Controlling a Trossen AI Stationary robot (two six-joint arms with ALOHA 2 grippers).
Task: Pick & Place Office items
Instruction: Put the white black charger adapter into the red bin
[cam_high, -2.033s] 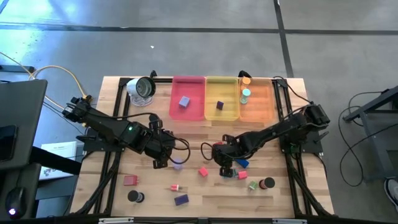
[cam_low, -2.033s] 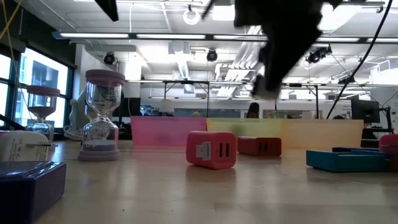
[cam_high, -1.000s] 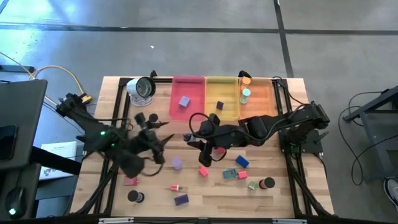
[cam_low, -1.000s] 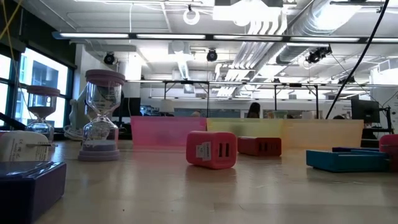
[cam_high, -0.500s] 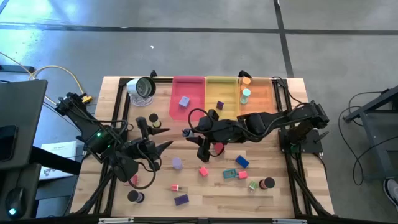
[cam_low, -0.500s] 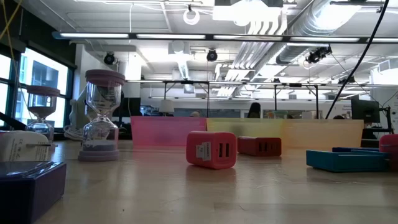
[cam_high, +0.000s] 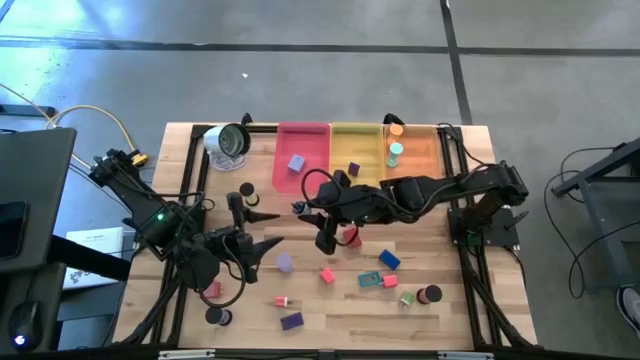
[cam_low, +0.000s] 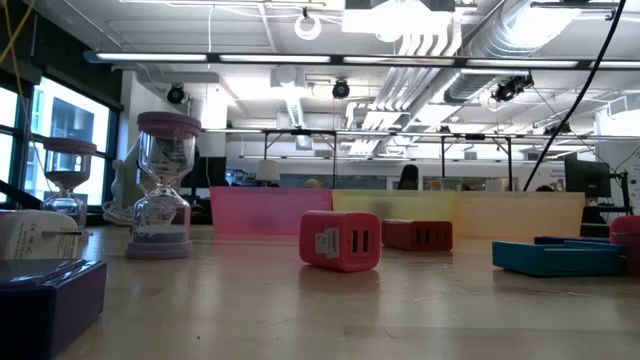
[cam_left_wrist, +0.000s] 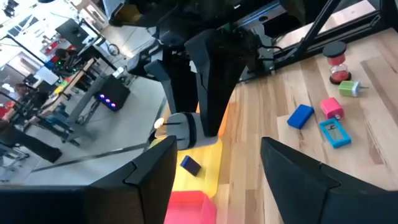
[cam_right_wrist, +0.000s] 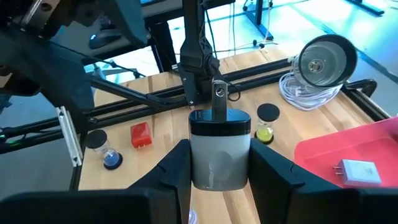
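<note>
Edges of the wooden table (cam_high: 330, 335) carry black rails on the left and right sides. Three trays stand in a row at the far edge: the pink tray (cam_high: 312, 180) with a lavender cube (cam_high: 296, 163), the yellow tray (cam_high: 368, 180) with a purple block (cam_high: 353, 169), and the orange tray (cam_high: 425, 170) with a teal cylinder (cam_high: 396, 152).

In the middle of the table, the right gripper (cam_high: 324, 240) hangs near the pink tray, with a red piece (cam_high: 349, 236) just beside it. Its fingers are clamped on a grey-white plug block (cam_right_wrist: 219, 143), the metal pin pointing up. The left gripper (cam_high: 262, 245) is left of it, high over bare wood. Its fingers stand wide with nothing between them. A lavender cylinder (cam_high: 285, 262) lies near this gripper.

Other loose pieces lie toward the near edge: a pink block (cam_high: 327, 275), a teal block (cam_high: 371, 280), a blue block (cam_high: 389, 260), a black disc (cam_high: 431, 294), a dark purple block (cam_high: 291, 321) and a red block (cam_high: 210, 289). A silver round object (cam_high: 229, 142) sits at the far left corner.

The low view shows no arm, but two pink hourglasses (cam_low: 160, 185), red plug blocks, other loose pieces, the trays and a bright hall behind. The held block shows clearly in both wrist views.
</note>
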